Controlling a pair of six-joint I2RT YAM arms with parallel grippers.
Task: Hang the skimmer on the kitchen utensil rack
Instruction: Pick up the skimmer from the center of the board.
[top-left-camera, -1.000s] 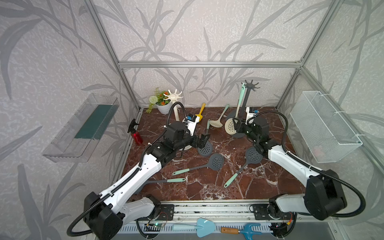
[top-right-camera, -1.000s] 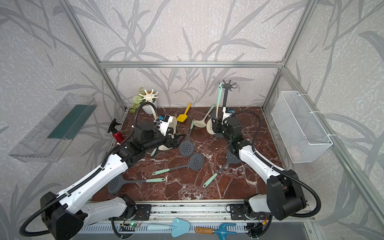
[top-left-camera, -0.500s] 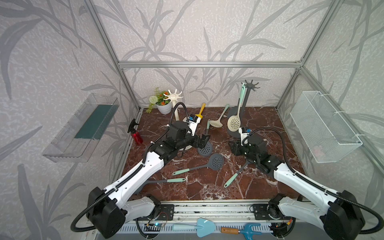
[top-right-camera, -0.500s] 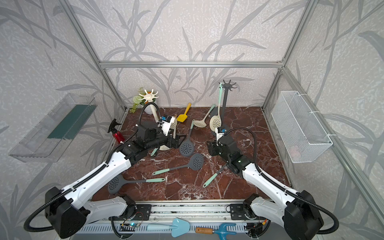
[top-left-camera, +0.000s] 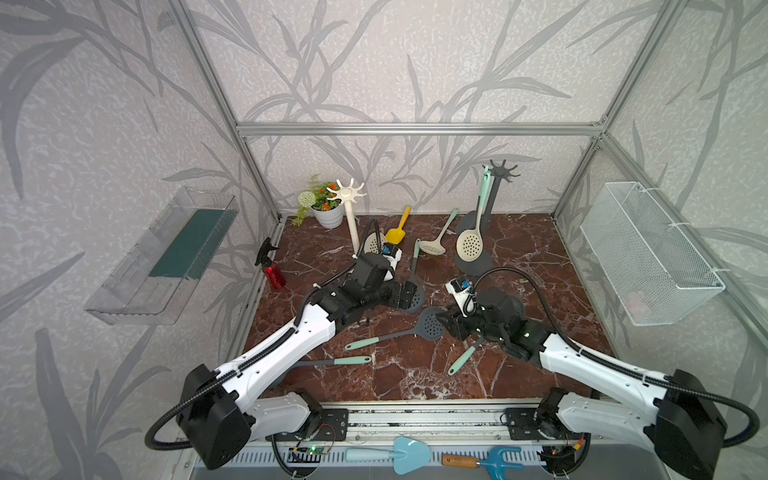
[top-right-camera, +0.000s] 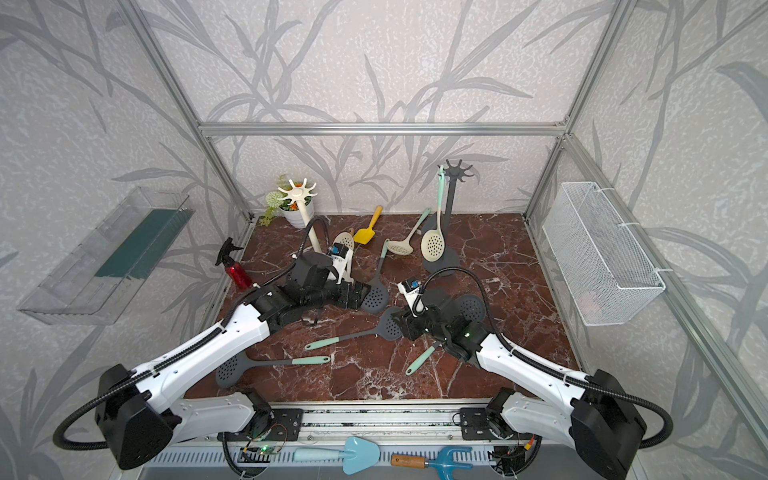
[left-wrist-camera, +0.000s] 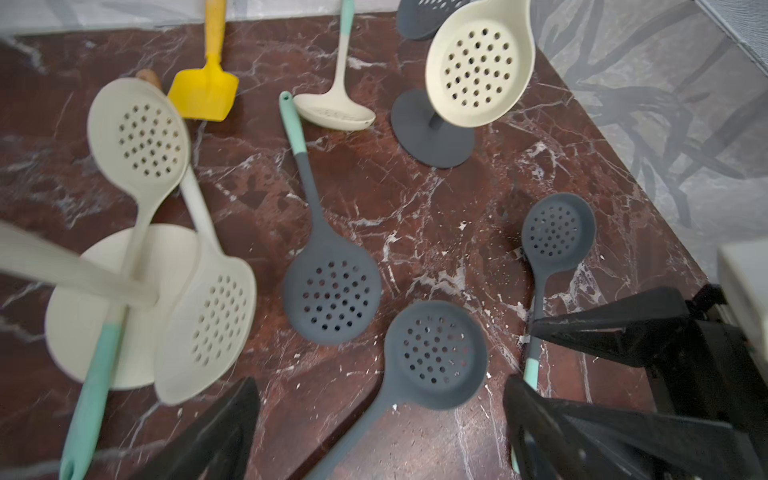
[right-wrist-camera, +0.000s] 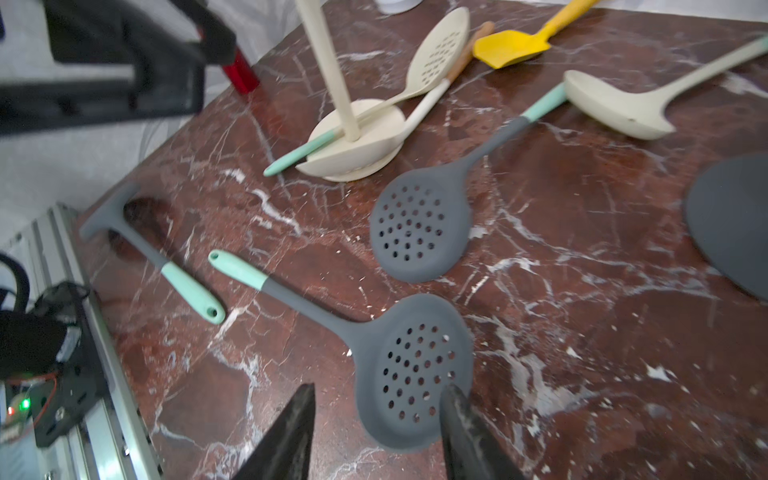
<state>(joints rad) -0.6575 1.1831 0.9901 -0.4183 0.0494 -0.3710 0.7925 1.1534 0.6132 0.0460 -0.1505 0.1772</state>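
Lying flat, skimmer (right-wrist-camera: 411, 365) head sits just before right end effector (right-wrist-camera: 376, 388)

No legible text, label or number appears anywhere.

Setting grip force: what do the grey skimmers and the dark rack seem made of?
Grey skimmers: likely silicone, matte, soft rounded rims without glare; mint handles look smooth plastic or silicone. Dark rack: matte moulded plastic or coated metal; cannot tell.

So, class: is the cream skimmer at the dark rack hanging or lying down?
Hanging: the cream skimmer hooks by its handle over a prong of the dark rack.
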